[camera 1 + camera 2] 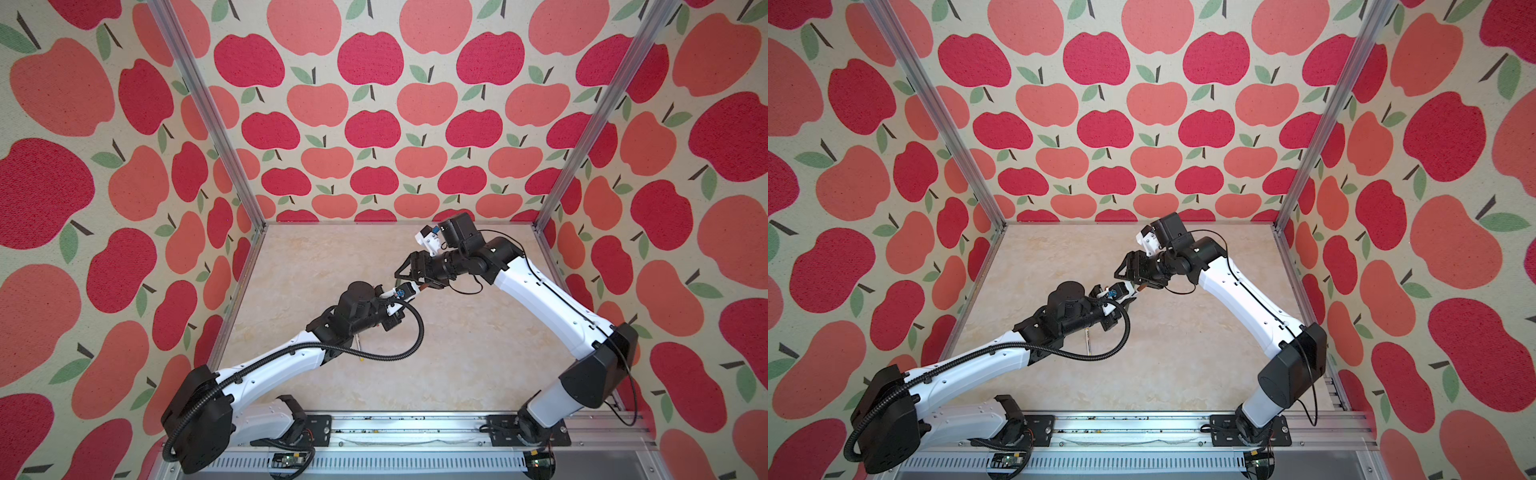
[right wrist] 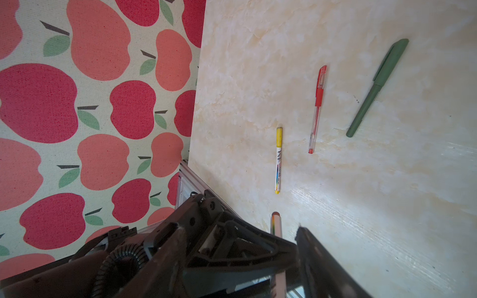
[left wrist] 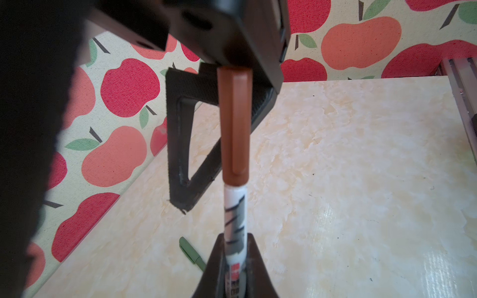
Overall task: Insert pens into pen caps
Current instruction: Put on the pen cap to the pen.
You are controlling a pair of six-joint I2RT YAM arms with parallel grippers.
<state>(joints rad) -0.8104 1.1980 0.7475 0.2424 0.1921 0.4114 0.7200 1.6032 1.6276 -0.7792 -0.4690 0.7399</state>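
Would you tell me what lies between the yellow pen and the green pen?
The red pen lies between them, as the right wrist view shows.

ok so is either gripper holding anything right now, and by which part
The left gripper holds the white-barrelled pen by its barrel, clear of the brown cap. The right gripper stands open around that cap, gripping nothing.

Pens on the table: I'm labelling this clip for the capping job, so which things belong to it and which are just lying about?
Belong to the job: white pen in the left gripper, its brown cap; yellow-capped pen, red pen, green pen, all lying capped.
Only surroundings: table, apple-print walls, metal frame.
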